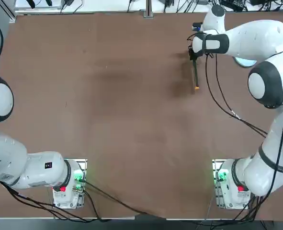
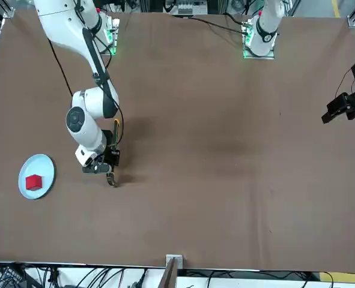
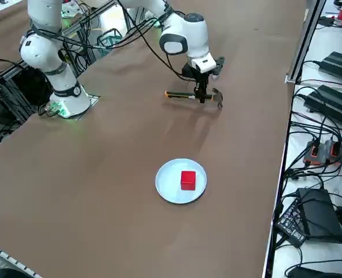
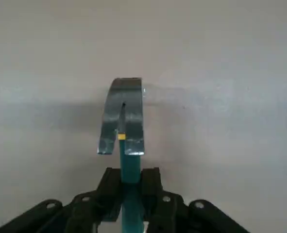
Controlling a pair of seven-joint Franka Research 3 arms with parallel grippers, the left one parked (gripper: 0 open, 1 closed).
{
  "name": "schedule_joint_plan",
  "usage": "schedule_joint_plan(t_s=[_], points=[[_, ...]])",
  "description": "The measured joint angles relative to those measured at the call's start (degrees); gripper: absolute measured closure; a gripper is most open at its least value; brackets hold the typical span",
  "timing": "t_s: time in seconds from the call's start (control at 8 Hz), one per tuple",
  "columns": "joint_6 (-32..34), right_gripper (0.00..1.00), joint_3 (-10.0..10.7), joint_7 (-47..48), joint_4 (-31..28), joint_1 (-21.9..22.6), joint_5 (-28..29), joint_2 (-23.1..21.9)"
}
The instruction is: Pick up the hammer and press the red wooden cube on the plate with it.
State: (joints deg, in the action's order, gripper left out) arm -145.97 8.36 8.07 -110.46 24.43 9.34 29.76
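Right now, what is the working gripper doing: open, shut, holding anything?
Right gripper: shut on the hammer, gripping the handle near the metal head and holding it above the table, off to one side of the plate with the red cube.

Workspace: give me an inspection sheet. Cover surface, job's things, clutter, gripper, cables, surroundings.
Surface: brown table, bare across most of its area.
Hammer: held near its head end, lying about level above the table, orange tip pointing back toward the arm's base.
Plate: flat on the table, apart from the hammer.
Red wooden cube: sits on the plate, untouched.
Clutter: nothing seen on the table.
Right gripper: shut on the hammer's handle, short of the plate.
Cables: black cables hang along the right arm; more trail from both bases.
Surroundings: power bricks and wiring on a bench beside the table.
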Motion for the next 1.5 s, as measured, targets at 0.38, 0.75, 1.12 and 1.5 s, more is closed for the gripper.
schedule_joint_plan(t_s=[0.38,0.75,1.12,1.5], points=[[0.0,0.79,-0.02,0.0,-0.13,0.05,0.0,0.78],[-0.05,0.74,-0.02,0.05,-0.12,0.16,0.0,1.08],[-0.06,0.39,-0.02,0.65,0.02,0.29,0.0,0.8],[4.25,0.0,0.29,0.88,0.73,0.31,-0.01,-3.02]])
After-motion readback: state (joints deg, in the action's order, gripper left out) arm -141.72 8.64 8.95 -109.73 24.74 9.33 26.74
